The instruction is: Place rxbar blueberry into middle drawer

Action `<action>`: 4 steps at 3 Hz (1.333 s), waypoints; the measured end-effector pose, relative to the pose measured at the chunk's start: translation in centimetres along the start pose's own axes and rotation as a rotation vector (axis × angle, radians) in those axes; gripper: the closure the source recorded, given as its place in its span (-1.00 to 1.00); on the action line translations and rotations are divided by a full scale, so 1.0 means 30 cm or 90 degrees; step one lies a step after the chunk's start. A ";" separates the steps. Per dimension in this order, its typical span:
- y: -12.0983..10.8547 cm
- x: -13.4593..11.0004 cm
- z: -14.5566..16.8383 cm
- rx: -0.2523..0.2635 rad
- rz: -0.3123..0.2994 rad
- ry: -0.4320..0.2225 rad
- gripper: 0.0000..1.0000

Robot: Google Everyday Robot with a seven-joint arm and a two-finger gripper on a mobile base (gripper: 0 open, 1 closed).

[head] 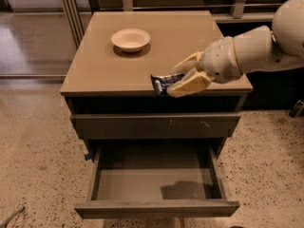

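My gripper point(183, 76) reaches in from the right and is shut on the rxbar blueberry point(164, 83), a small flat bar in a dark wrapper with pale lettering. It holds the bar over the front edge of the cabinet top point(99, 65), above the open drawer. The middle drawer point(156, 208) is pulled out, with a plain front and a flat grey floor point(142, 182). The arm's shadow falls on that floor.
A cream round bowl point(130, 39) stands on the cabinet top at the back left. A shut drawer front with small pale scratches point(156, 126) sits above the open drawer. Speckled floor lies around the cabinet. A metal rail frame stands behind.
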State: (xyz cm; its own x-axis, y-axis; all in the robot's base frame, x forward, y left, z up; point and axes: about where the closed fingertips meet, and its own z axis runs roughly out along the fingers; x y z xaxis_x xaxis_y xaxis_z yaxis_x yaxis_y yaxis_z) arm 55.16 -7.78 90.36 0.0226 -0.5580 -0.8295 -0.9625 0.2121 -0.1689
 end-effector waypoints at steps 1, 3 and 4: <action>0.109 0.246 0.108 -0.001 0.038 -0.001 1.00; 0.375 0.844 0.489 -0.161 0.198 0.078 1.00; 0.393 0.880 0.520 -0.174 0.210 0.077 1.00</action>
State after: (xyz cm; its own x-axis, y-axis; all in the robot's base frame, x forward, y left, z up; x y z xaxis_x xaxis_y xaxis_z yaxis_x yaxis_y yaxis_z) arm 48.63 -7.50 58.18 -0.3144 -0.5895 -0.7440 -0.9492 0.1840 0.2553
